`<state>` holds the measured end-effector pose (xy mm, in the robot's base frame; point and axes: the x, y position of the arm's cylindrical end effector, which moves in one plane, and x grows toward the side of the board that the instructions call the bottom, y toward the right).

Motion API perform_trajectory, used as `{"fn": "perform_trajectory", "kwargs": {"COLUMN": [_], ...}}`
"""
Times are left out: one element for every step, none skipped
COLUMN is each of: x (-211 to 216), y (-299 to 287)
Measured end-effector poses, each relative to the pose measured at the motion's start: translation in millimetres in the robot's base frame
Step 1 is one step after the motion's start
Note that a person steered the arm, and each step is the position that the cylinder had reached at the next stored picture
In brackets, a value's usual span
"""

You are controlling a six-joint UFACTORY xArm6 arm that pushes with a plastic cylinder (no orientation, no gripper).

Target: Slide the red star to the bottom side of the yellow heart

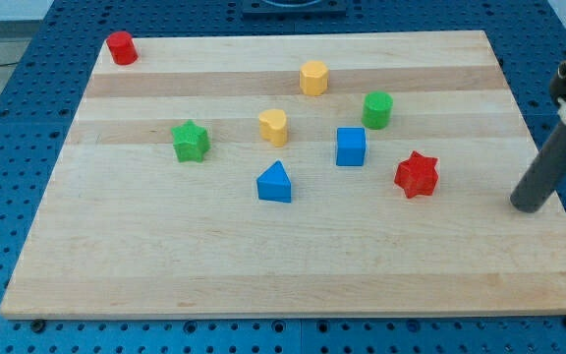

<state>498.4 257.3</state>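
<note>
The red star [417, 175] lies on the wooden board [165, 275] at the view's right of centre. The yellow heart [273, 126] stands near the board's middle, up and to the left of the star. A blue cube [351, 147] sits between them, and a blue triangle [275, 183] lies just below the heart. My tip [529, 206] rests on the board near its right edge, well to the right of the red star and a little lower, touching no block.
A green star [191, 141] lies left of the heart. A yellow hexagon [313, 77] and a green cylinder [377, 109] stand further up. A red cylinder [121, 47] stands at the top left corner. A blue perforated table surrounds the board.
</note>
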Motion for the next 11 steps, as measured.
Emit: {"fn": "perform_trajectory", "kwargs": {"x": [-8, -19, -26, -26, -26, -30, -30, -49, -90, -106, -103], "y": [-36, -82, -120, -154, -186, -219, -244, -257, -258, -272, -284]}}
